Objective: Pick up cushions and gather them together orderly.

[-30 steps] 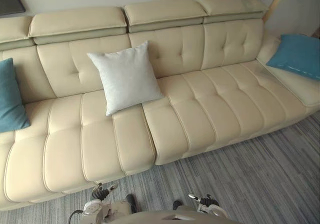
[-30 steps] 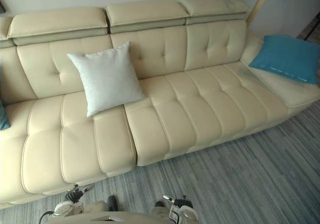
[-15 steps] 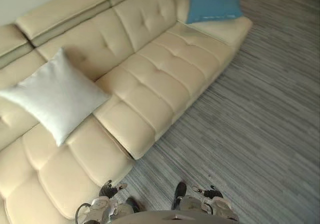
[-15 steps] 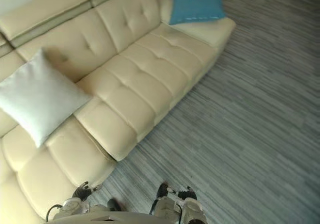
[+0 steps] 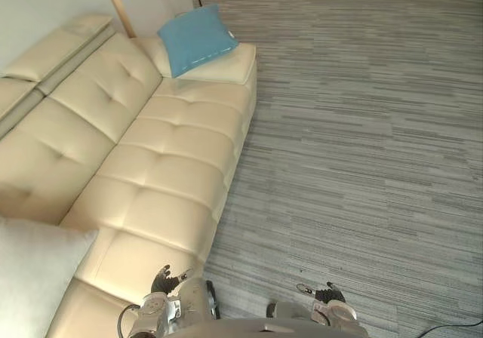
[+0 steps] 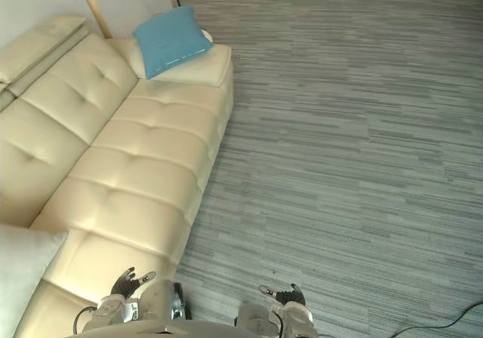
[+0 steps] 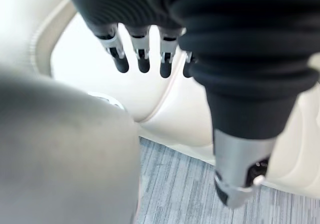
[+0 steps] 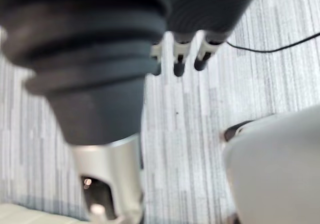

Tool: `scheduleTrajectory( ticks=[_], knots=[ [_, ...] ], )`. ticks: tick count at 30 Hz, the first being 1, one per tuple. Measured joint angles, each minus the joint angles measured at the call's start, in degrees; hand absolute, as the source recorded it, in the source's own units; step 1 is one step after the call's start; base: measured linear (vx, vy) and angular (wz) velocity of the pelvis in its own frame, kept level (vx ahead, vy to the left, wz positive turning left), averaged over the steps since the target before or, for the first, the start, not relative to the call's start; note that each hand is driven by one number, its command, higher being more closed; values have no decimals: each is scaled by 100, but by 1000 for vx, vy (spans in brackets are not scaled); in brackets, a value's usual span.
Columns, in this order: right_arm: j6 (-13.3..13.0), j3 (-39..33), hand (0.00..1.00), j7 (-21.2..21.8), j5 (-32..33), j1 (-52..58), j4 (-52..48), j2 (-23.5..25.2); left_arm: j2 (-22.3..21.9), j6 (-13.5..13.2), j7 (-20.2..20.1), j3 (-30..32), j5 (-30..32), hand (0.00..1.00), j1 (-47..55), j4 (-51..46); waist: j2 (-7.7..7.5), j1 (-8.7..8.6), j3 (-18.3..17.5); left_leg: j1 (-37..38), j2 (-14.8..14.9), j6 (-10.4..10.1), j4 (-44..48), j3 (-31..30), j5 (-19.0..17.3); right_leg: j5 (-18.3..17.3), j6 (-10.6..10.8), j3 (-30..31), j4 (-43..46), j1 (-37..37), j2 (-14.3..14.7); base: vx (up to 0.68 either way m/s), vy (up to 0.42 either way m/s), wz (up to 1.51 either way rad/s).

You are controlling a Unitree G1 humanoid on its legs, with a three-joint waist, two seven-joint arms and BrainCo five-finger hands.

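**Cushions lie well apart on a cream sofa; both hands hang empty**

White cushion [image 5: 29, 276], partly cut off by the frame, lies at the lower left on the seat of a long cream tufted sofa [image 5: 155, 168]. The sofa runs from that corner up toward the top of the scene, with its backrest along the left.

Left hand [image 5: 163, 281] hangs low, just in front of the sofa's near seat edge and a little to the right of the white cushion. Its fingers are straight and relaxed, pointing down against the cream upholstery, and they hold nothing.

Blue cushion [image 5: 198, 38] rests at the far end of the sofa, on the broad end section, lying clear of the backrest. Several empty seat panels lie between it and the white cushion. A slim wooden post [image 5: 118, 6] rises just behind that end, against a pale wall [image 5: 45, 2].

Grey striped carpet [image 5: 370, 119] covers the floor across the whole right side.

Right hand [image 5: 326, 293] hangs low over this carpet, at the bottom right of centre. Its fingers are also straight and loose, with nothing in them.
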Motion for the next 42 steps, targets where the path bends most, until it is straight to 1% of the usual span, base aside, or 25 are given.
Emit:
scheduleTrajectory(
  ticks=[2,5,8,9,10,11,13,16,17,18,19,20,21,24,25,28,29,31,34,36,37,38,40,41,42],
  knots=[
    [10,-4,0,-6,28,-14,-2,67,16,-7,-4,68,-13,0,28,9,-85,67,-146,36,-164,267,-176,-37,552,-181,132,335,-32,10,-85,419,293,-92],
    [9,-122,0,-5,38,165,-21,297,70,0,0,222,-6,0,35,2,-521,82,-362,228,-445,525,-74,524,126,-295,485,353,554,-209,-564,627,320,-70],
    [7,-148,0,7,33,170,-199,328,92,37,5,155,2,0,38,102,-532,38,-326,1088,-573,786,-206,933,-297,93,1309,106,2718,-797,-820,522,216,-59],
    [-33,-145,0,22,26,156,-282,324,94,43,9,127,1,0,38,130,-496,-11,-296,1438,-583,802,-357,961,-367,165,1354,-169,3582,-1082,-858,378,107,-25],
    [-64,-144,0,32,22,145,-290,321,98,45,14,103,1,0,39,138,-489,-42,-286,1620,-584,807,-482,970,-372,146,1241,-395,3901,-1216,-906,443,76,-14],
    [-96,-140,0,35,-4,100,-296,312,98,49,21,43,-1,0,37,171,-399,-89,-229,2055,-546,788,-832,1001,-383,54,849,-1031,4229,-1499,-1044,434,35,-17],
    [-108,-122,0,36,-10,-4,-232,267,101,51,52,44,-19,0,-13,228,-416,-89,-172,2556,-461,692,-1255,1110,-437,-113,538,-1740,4038,-1815,-1194,486,-4,-32],
    [-113,11,0,37,5,-144,-222,163,169,79,123,-101,-117,0,-53,399,-371,-242,-131,3042,-224,662,-1709,1250,-422,-86,285,-2697,2493,-2405,-1166,478,-130,-18],
    [-112,8,0,33,26,-213,-220,134,207,79,123,-170,-117,0,-96,423,-363,-299,-102,3138,-173,613,-1844,1244,-394,224,279,-2768,1752,-2554,-1081,530,-204,10],
    [-106,18,0,29,37,-205,-158,92,299,78,123,-230,-116,0,-170,512,-404,-363,-60,3383,-178,460,-2062,1184,-340,1084,221,-2721,297,-2562,-874,685,-269,20],
    [-107,15,0,27,47,-200,-40,51,308,80,129,-230,-114,0,-181,584,-396,-411,-44,3563,-143,287,-2145,1048,-307,2361,-184,-2630,-202,-2372,-789,588,-239,8],
    [-107,8,0,29,43,-271,0,-2,232,81,132,-220,-114,0,-199,650,-285,-376,-30,3637,-25,205,-2153,999,-293,2256,-294,-2665,-116,-2349,-658,578,-241,-9],
    [-102,-30,0,25,40,-425,19,-98,169,73,120,-220,-110,0,-345,714,-116,-337,38,3578,66,-3,-1988,748,58,1834,-325,-2645,356,-2453,-635,530,-249,-19],
    [-106,-136,0,26,51,-411,-5,-118,65,69,143,41,-112,0,-378,713,21,-356,75,3347,220,-114,-946,389,569,1183,-344,-2647,750,-2236,-592,553,-265,-4],
    [-87,-106,0,18,60,-363,-15,-75,20,71,151,277,-124,0,-328,691,62,-358,107,2825,400,-125,518,68,1248,932,-345,-2682,659,-1779,-510,484,-170,6],
    [-112,13,0,-23,112,-271,-41,0,-126,68,147,698,-312,0,-148,462,88,-204,250,1412,836,102,3692,-37,835,428,-461,-2610,452,-803,-244,436,-105,-13],
    [-106,12,0,-74,114,-243,-42,33,-143,69,157,800,-408,0,-119,281,17,-109,291,984,830,163,4033,45,637,286,-437,-2561,393,-499,-228,489,-57,-23],
    [-101,22,0,-138,121,-234,-37,67,-148,59,153,798,-467,0,-81,102,3,-8,296,524,760,215,3919,230,417,151,-374,-2454,233,-180,-222,385,0,-26],
    [-82,233,0,-145,263,-261,-50,96,-136,9,156,798,-477,0,-14,-106,-2,73,298,-150,523,331,2377,766,124,107,-245,-2263,-407,491,-246,424,81,-31],
    [-77,209,0,-159,272,-263,-23,96,-156,-2,162,787,-479,0,-2,-105,-17,129,273,-143,43,216,-275,1004,533,33,72,-2185,-882,970,-392,589,191,-22],
    [-73,204,0,-162,272,-263,-6,88,-153,-1,161,788,-482,0,1,-96,-18,170,258,-103,-33,297,-719,995,854,3,129,-2142,-990,1067,-393,611,217,-40],
    [-52,229,0,-193,272,-256,50,140,-83,-5,167,799,-498,0,3,-77,-302,341,99,-50,-355,730,-830,987,1281,-14,269,-1935,-1203,1230,-558,528,164,-29],
    [-61,208,0,-193,263,-244,50,214,22,-16,169,851,-502,0,5,-55,-424,291,-21,-186,-455,999,-372,949,874,94,397,-1815,-919,1171,-737,757,210,3],
    [-58,109,0,-182,224,-227,94,249,47,-33,177,907,-577,0,1,61,-478,338,-37,-10,-469,1018,-11,954,427,115,527,-1589,184,959,-877,683,216,18],
    [-58,97,0,-182,221,-226,124,252,86,-34,183,896,-582,0,0,124,-492,335,-37,126,-493,1040,39,945,308,184,644,-1543,713,805,-935,649,222,16]
  ],
)
